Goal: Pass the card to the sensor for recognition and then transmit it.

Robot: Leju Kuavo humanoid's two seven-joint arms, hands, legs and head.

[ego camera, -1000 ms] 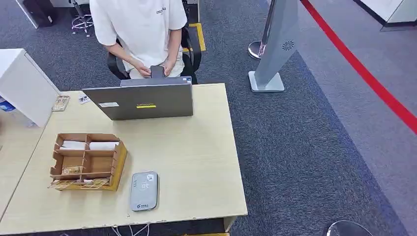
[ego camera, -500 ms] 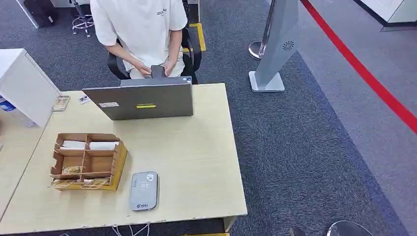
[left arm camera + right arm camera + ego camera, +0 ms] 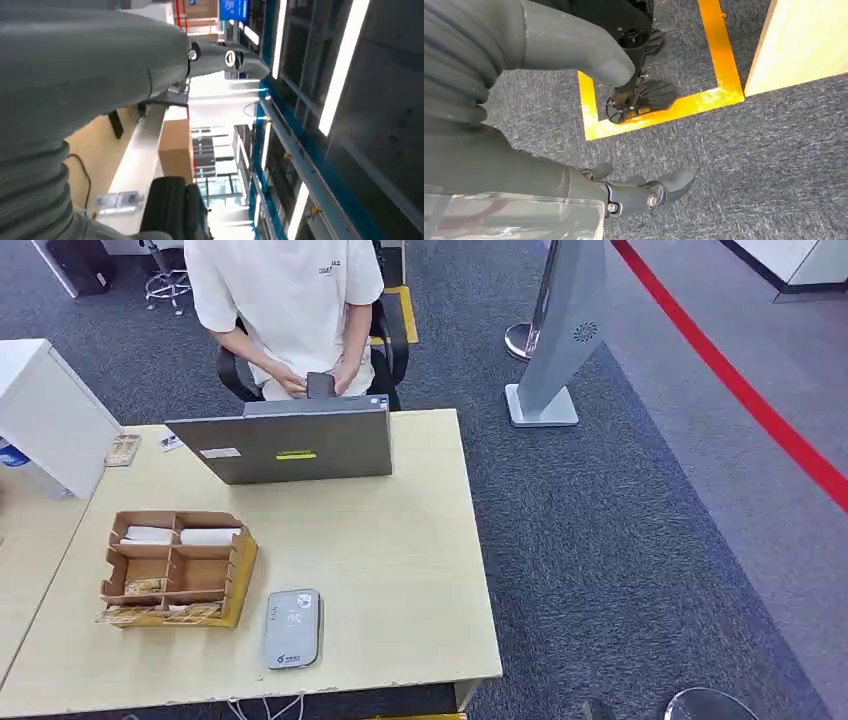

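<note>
A brown cardboard organizer (image 3: pixel 240 575) stands on the near left of the table. White cards (image 3: pixel 182 535) lie in its far compartments and brownish cards (image 3: pixel 148 586) in a nearer one. The grey card sensor (image 3: pixel 292 628) lies flat just right of the organizer, near the table's front edge. My left hand (image 3: pixel 125 60) points up towards ceiling lights, its thumb and dark fingers (image 3: pixel 227 57) apart, holding nothing. My right hand (image 3: pixel 539 172) hangs over grey carpet beside the table's corner, its thumb (image 3: pixel 599 62) and fingers (image 3: pixel 659 190) spread and empty.
A grey laptop (image 3: pixel 285 445) stands open at the table's far side, lid back facing me. Behind it sits a person (image 3: pixel 285 300) in a white shirt holding a dark phone. A white cabinet (image 3: pixel 45 415) is at the left, a grey kiosk stand (image 3: pixel 565 330) on the carpet at the right.
The whole picture has shifted very slightly; nothing on the table has moved.
</note>
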